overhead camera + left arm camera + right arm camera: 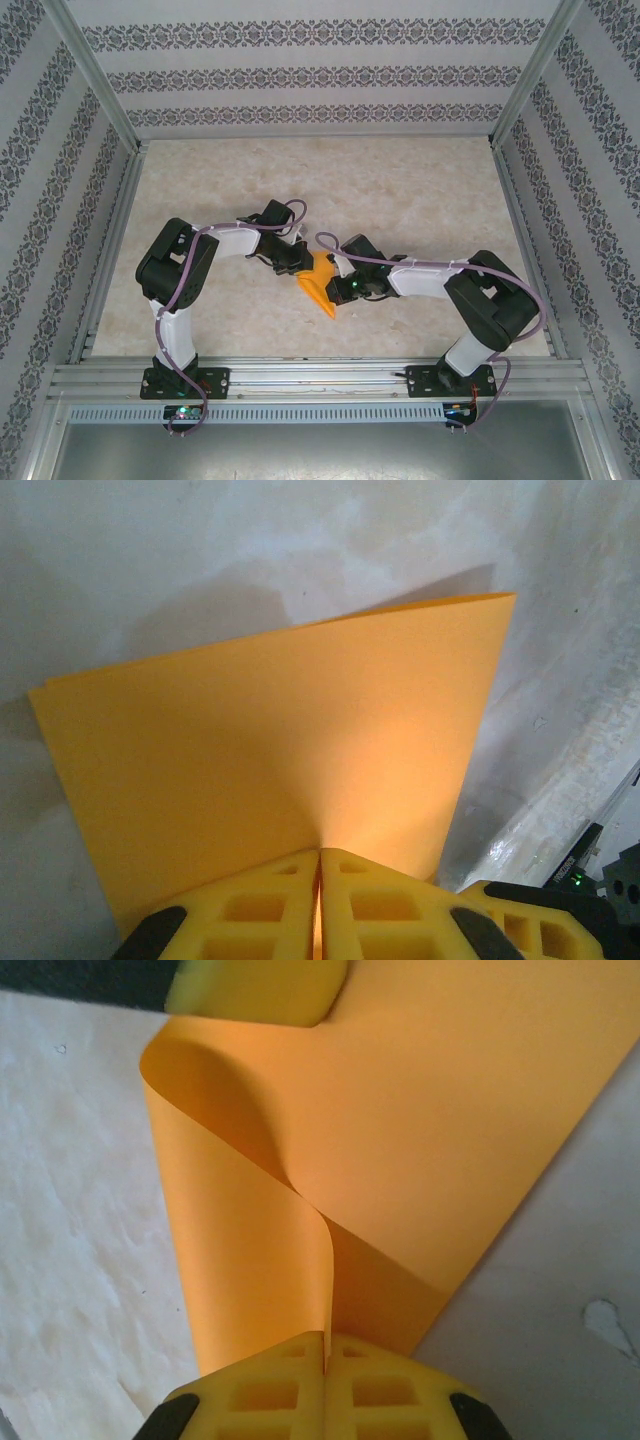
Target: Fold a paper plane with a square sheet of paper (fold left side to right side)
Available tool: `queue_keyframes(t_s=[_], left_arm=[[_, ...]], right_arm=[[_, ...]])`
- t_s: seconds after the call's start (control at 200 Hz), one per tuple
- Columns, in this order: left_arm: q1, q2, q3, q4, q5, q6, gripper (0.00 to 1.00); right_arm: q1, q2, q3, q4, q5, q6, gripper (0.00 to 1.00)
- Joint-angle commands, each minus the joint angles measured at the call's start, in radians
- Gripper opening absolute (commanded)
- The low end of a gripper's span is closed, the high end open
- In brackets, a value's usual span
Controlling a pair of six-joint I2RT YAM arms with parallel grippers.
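Orange paper (280,750) pinched in left jaws and right jaws.

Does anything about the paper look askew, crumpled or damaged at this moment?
The orange sheet bulges in a loose S-shaped loop just ahead of the right tool instead of lying flat, so its layers are apart there. The left tool pinches it too; from that side it looks smooth. No tear visible.

Left fingers (255,905) pinched on near edge of orange square sheet of paper (290,740); pale mottled table (200,550) beyond
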Motion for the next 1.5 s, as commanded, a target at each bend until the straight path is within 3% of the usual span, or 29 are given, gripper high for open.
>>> queue_keyframes(t_s=[0.0,0.47,0.829,1.084,1.239,1.494], left_arm=[[-0.016,0.042,-0.018,-0.053,-0.062,0.025,0.10],[-0.017,0.033,0.002,-0.065,-0.062,0.030,0.13],[-0.003,-0.094,0.099,-0.179,-0.174,0.118,0.22],[0.009,-0.320,-0.099,-0.039,-0.183,0.074,0.14],[0.007,-0.451,-0.270,0.132,-0.095,-0.005,0.11],[-0.065,-0.438,-0.399,0.385,-0.002,-0.160,0.11]], right_arm=[[0.002,0.035,0.014,-0.010,-0.001,0.001,0.00],[0.008,0.019,0.007,-0.022,0.013,0.004,0.00],[0.008,0.046,0.007,-0.053,0.020,-0.004,0.00],[0.008,0.048,0.005,-0.049,0.016,0.004,0.00],[0.007,0.048,0.002,-0.047,0.013,0.007,0.00],[0.005,0.057,-0.009,-0.041,0.016,0.017,0.00]])
